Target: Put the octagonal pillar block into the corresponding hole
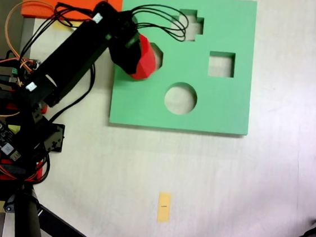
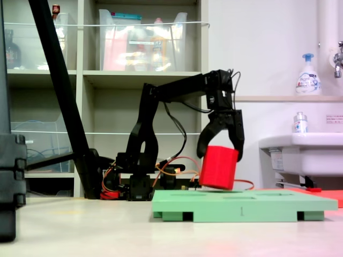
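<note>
In a fixed view from above, the gripper (image 1: 135, 51) clamps the octagonal pillar block (image 1: 145, 59), which covers part of the corresponding hole (image 1: 157, 55) near the green foam board's (image 1: 227, 103) left edge. In a fixed view from the side, the block (image 2: 218, 167) stands almost upright, slightly tilted, its bottom edge just above the board (image 2: 257, 206).

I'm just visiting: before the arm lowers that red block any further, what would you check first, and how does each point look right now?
1. Grip: the gripper is shut on the octagonal pillar block: ok.
2. Height: the block's bottom sits just above the green foam board, not yet in: ok.
3. Position: in a fixed view the block covers part of the corresponding hole, offset towards the board's left edge: not ok.
4. Tilt: the block leans slightly: not ok.
5. Rotation of the eight sides against the hole: cannot tell.
6. Other cut-outs, such as the round cut-out, lie apart: ok.
</note>
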`<state>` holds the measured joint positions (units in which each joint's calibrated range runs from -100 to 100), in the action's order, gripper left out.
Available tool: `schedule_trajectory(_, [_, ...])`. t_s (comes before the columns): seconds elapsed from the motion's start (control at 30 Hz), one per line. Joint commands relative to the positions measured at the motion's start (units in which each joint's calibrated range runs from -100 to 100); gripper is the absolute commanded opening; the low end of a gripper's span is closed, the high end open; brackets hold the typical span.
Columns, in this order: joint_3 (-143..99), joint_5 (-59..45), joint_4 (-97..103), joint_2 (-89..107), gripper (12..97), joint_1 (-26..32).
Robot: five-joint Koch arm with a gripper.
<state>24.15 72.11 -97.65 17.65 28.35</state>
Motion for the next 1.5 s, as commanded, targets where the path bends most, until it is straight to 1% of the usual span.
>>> schedule_trajectory(0.0, [4.06, 2.0, 0.25, 0.93, 28.9, 0.39])
schedule_trajectory(0.37, [4.36, 3.81, 7.38, -0.89, 29.0, -0.44])
schedule_trajectory(0.6, [7.15, 4.0, 7.66, -5.08, 29.0, -0.68])
schedule_trajectory(0.97, [6.95, 6.69, 7.57, -10.11, 29.1, -0.29])
schedule_trajectory(1.47, [6.95, 6.79, 9.3, -15.13, 29.4, 1.37])
